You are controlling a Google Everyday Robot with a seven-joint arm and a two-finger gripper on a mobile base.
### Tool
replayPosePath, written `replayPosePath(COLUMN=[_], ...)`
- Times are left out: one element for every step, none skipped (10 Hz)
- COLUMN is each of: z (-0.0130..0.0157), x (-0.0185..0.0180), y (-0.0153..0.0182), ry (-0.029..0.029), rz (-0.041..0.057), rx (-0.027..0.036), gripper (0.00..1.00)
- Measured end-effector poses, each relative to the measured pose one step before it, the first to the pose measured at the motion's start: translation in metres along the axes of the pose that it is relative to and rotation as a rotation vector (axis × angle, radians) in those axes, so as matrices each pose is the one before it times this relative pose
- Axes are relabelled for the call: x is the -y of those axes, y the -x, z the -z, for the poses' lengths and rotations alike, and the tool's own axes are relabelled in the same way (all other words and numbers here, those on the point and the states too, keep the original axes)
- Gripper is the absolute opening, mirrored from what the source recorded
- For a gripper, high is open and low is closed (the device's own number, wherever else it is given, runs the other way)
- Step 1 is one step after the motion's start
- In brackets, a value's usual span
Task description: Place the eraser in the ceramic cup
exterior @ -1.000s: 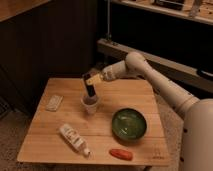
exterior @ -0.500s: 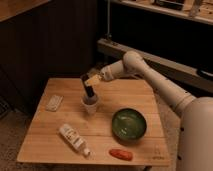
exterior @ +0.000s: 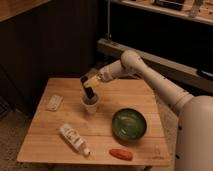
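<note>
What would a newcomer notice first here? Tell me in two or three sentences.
The long white arm reaches in from the right, its gripper poised just above the ceramic cup near the middle of the wooden table. The black eraser at the gripper dips into the cup's mouth. The green bowl sits to the cup's right.

We see the gripper [exterior: 88,83] just above the cup [exterior: 90,105], a small whitish-grey tapered vessel standing upright; the black eraser [exterior: 88,90], tilted, pokes down into the cup's mouth from above
</note>
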Motion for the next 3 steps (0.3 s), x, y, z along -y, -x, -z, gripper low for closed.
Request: replayPosePath(z=[-0.00163,0.00113,-0.00035], x=[-0.00133,-0.00092,-0.00289], y=[-0.00043,-0.00023,-0.00002], ry=[0.00534,0.00259,0.00314], rz=[0.00467,0.00699,0.00681], rx=[-0.00671,-0.00489,-0.00579], gripper=[0.79,0.73,0.73])
